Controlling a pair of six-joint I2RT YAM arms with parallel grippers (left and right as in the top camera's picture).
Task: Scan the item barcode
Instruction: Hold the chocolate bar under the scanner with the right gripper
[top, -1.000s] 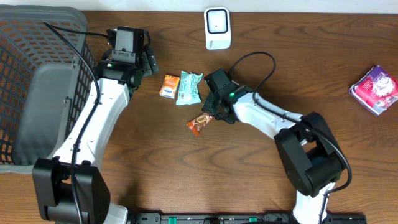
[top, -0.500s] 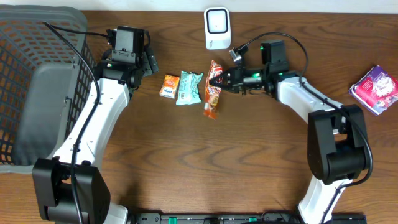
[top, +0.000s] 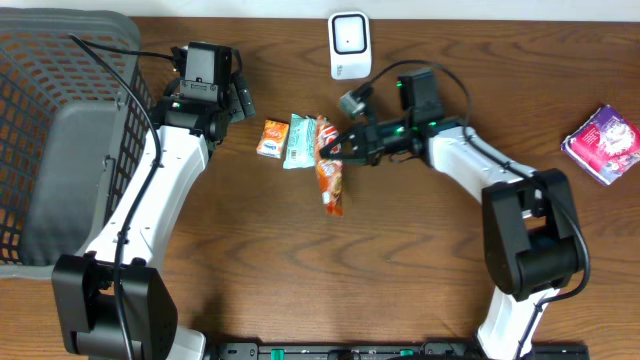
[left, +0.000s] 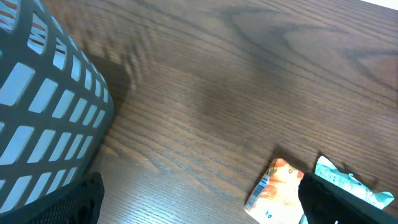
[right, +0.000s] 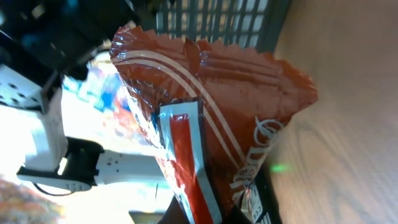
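Note:
The item is a red-brown snack packet, hanging lengthwise over the table with my right gripper shut on its top end. In the right wrist view the packet fills the frame, pinched at the bottom by the gripper. The white barcode scanner stands at the table's back edge, above and slightly right of the packet. My left gripper stands open and holds nothing, left of the other packets; in its wrist view the gripper shows dark fingertips wide apart.
A small orange packet and a teal packet lie side by side just left of the held item, and both the orange packet and the teal packet show in the left wrist view. A grey mesh basket fills the left side. A purple packet lies far right.
My right gripper lifted the snack packet off the table and moved slightly left and toward the back edge. The left arm has not moved.

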